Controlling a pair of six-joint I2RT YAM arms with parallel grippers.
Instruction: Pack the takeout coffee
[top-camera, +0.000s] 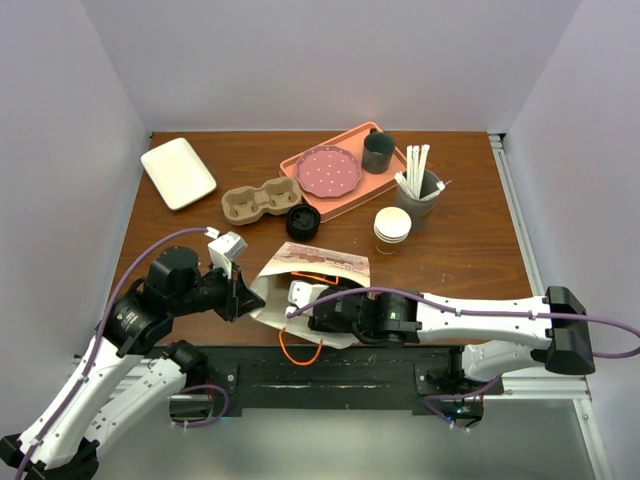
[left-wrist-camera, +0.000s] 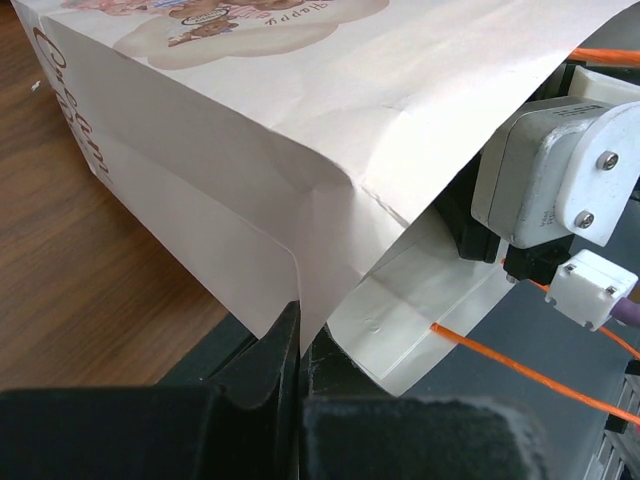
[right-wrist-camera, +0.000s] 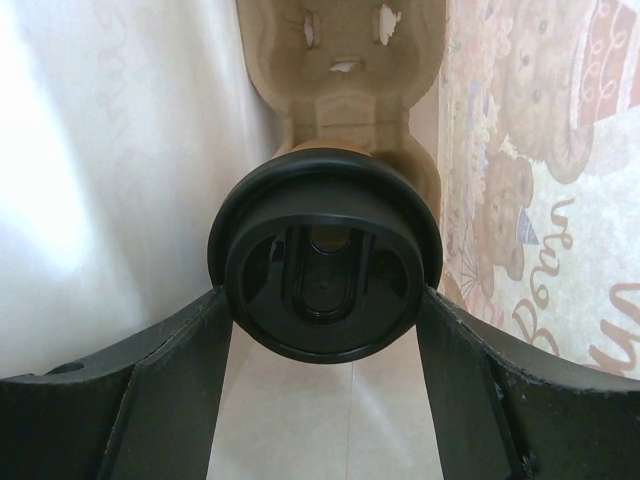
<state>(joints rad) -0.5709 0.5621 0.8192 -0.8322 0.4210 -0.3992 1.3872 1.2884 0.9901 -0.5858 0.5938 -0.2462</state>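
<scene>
**Takeout coffee: held inside the bag**

Takeout coffee (right-wrist-camera: 320, 270): small brown kraft paper cup with a round black plastic sip lid. The lid faced the right wrist camera. It was inside the white paper bag (top-camera: 322, 262) printed with teddy bears. The bag lay on its side at the 6 o'clock edge of the brown wooden table (top-camera: 470, 260), with its mouth toward the arms.

Right tool (right-wrist-camera: 322, 300): reached into the bag's mouth and clenched on the takeout coffee. Its black fingers (right-wrist-camera: 170, 380) touched the lid's rim at 8 and 4 o'clock.

Tan moulded pulp cup carrier (right-wrist-camera: 340, 60): inside the bag, at 12 o'clock of the lid. Whether the cup sat in one of its pockets could not be told.

Left tool (left-wrist-camera: 300, 345): at 9 o'clock of the bag, clamped on the paper edge at the mouth.

Orange cord handle (left-wrist-camera: 520, 375): trailed from the bag's mouth.

Elsewhere on the table:
- Second pulp carrier (top-camera: 260, 200), at 11 o'clock of the bag.
- White rectangular plate (top-camera: 178, 172), at 10 o'clock of the table.
- Salmon-pink rectangular tray (top-camera: 350, 200), at 12 o'clock of the table, bearing a pink dotted plate (top-camera: 328, 170) and a dark grey-green mug (top-camera: 378, 152).
- Stack of lidless paper cups (top-camera: 392, 228), just beside the tray at its 4 o'clock.
</scene>
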